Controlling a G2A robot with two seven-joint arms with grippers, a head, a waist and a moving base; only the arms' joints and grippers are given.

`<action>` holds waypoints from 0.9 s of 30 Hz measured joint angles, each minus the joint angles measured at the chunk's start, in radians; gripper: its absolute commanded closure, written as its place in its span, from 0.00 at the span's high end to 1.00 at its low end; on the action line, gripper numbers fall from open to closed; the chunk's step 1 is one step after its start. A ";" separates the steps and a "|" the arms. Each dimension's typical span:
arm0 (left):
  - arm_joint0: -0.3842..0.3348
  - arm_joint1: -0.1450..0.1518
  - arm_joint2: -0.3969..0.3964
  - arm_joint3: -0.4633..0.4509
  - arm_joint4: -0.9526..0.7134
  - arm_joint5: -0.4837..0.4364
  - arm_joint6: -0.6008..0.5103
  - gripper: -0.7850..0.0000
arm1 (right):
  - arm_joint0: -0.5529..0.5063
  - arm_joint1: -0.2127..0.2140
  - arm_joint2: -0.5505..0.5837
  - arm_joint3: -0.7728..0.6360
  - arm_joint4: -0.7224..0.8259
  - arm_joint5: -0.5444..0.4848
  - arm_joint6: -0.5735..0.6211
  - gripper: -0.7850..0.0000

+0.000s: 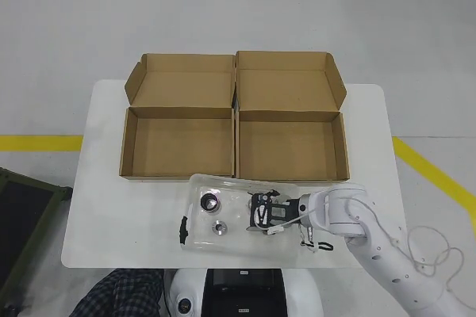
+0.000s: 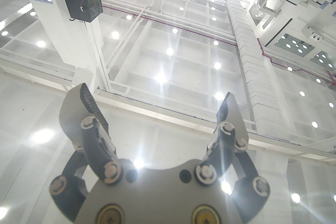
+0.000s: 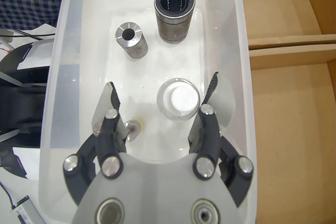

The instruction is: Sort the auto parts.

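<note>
Parts (image 1: 212,203), four in bin (image 3: 239,51): two cylinders (image 3: 174,17) (image 3: 131,40), cap (image 3: 178,103), bolt (image 3: 132,128). Top view: two boxes (image 1: 178,147) (image 1: 289,150) beyond. Jaws spread wide: right gripper (image 3: 163,79), left gripper (image 2: 155,89).

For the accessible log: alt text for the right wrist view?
Open right gripper hangs above a clear plastic bin, a clear round cap showing between its fingers. Farther in stand a dark cylinder and a smaller metal sleeve.

A small silver metal part with a yellowish end (image 3: 134,128) lies half hidden behind one finger of the right gripper (image 3: 163,79) inside the clear plastic bin (image 3: 242,25); its shape cannot be told. The gripper's grey mount covers the bin's near end. The two open brown cardboard boxes (image 3: 288,117) beside the bin run off the right wrist view's edge.
</note>
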 measured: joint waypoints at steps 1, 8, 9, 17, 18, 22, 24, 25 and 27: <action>0.000 0.000 0.000 0.000 0.000 0.000 0.000 1.00 | 0.003 0.000 -0.001 0.004 0.001 0.001 0.000 0.62; 0.000 0.000 0.000 0.000 0.000 0.000 0.000 1.00 | 0.012 0.003 0.000 0.025 -0.001 0.006 -0.004 0.41; 0.000 0.000 0.000 0.000 0.000 0.000 0.000 1.00 | 0.012 0.003 0.000 0.027 -0.002 0.005 -0.004 0.28; 0.000 0.000 0.000 0.000 0.000 0.000 0.000 1.00 | 0.020 0.007 -0.001 0.020 -0.010 -0.003 -0.001 0.00; 0.000 0.000 0.000 0.000 0.000 0.000 0.000 1.00 | 0.021 0.008 -0.001 0.012 -0.014 -0.001 0.003 0.00; 0.000 0.000 0.000 0.000 0.000 0.000 0.000 1.00 | 0.022 0.011 0.005 -0.029 -0.004 -0.001 0.004 0.00; 0.000 0.000 0.000 0.000 0.000 0.000 0.000 1.00 | 0.023 0.013 0.010 -0.052 0.000 -0.002 0.008 0.00; 0.000 0.000 0.000 0.000 0.000 0.000 0.000 1.00 | 0.023 0.014 0.011 -0.065 -0.001 -0.001 0.014 0.00; 0.000 0.000 0.000 0.000 0.000 0.000 0.000 1.00 | 0.027 0.015 0.010 -0.096 0.004 0.004 0.027 0.00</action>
